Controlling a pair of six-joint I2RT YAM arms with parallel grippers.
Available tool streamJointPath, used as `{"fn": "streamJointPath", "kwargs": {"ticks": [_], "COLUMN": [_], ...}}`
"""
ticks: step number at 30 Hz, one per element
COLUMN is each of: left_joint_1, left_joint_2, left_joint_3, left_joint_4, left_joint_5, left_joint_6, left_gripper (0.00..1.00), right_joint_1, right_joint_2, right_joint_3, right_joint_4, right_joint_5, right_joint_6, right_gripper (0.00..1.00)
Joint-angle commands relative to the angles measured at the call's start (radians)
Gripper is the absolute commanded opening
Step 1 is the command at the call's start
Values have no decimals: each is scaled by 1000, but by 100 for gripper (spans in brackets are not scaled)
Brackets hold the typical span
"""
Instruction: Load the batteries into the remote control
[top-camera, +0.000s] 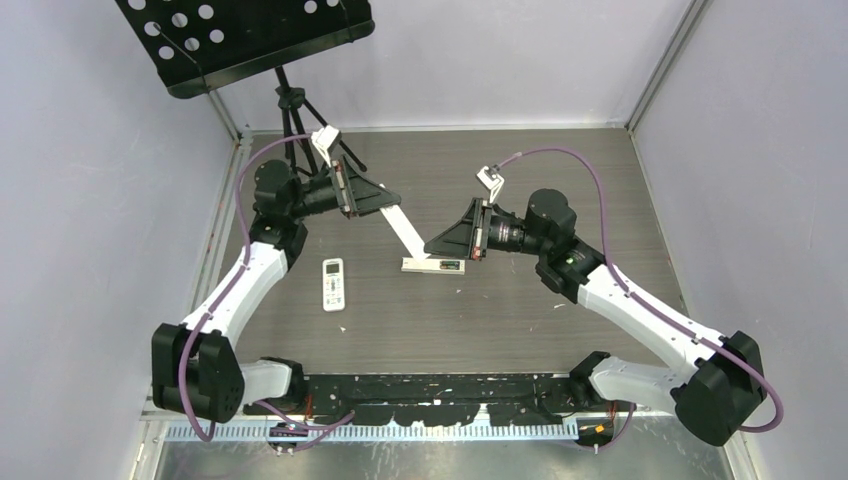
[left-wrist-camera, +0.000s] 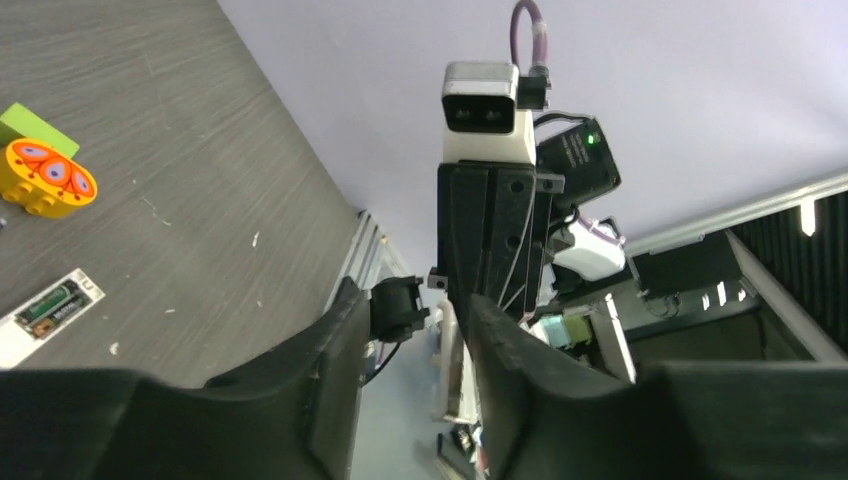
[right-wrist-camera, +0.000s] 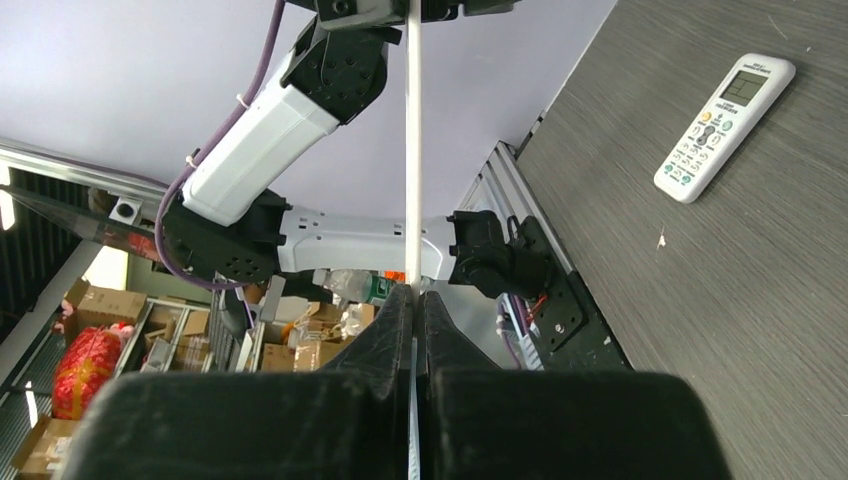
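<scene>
Right gripper (right-wrist-camera: 415, 298) pinches white strip (top-camera: 408, 235) edge-on; left gripper (left-wrist-camera: 415, 312) half-open around its far end. Suggest closing left squarely before right releases, or the strip may drop.

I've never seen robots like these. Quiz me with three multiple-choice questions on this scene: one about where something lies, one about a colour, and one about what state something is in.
1. Where does the button-side-up remote lie?
A) flat on the table, beside the left arm
B) on the black stand
C) propped against the back wall

2. What colour is the toy next to the green block?
A) blue
B) orange-yellow
C) white

3. What state is the right end effector in?
A) wide open
B) shut on a battery
C) shut on a thin white strip

Answers:
1 A: the top view shows it flat on the grey tabletop, close to that arm.
2 B: the left wrist view shows its orange-yellow body.
3 C: its own camera shows the fingers meeting on the strip's edge.
</scene>
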Motion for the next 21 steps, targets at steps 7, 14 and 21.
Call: {"fn": "streamJointPath", "kwargs": {"ticks": [7, 14, 21], "left_joint_1": [7, 7, 7], "left_joint_2": [-27, -89, -134], "left_joint_3": [-4, -91, -178], "left_joint_4": [104, 144, 218], "left_joint_5": [72, -191, -360], "left_joint_6": [-70, -110, -172], "left_gripper": [0, 0, 0], "right_joint_1": [-4, 30, 104], "right_joint_2": [12, -2, 64], "right_joint_3": [56, -97, -130], "right_joint_4": [-37, 237, 376], "right_joint_5": [43, 309, 475], "right_joint_6": [-46, 112, 228], "right_gripper": [0, 74, 69]}}
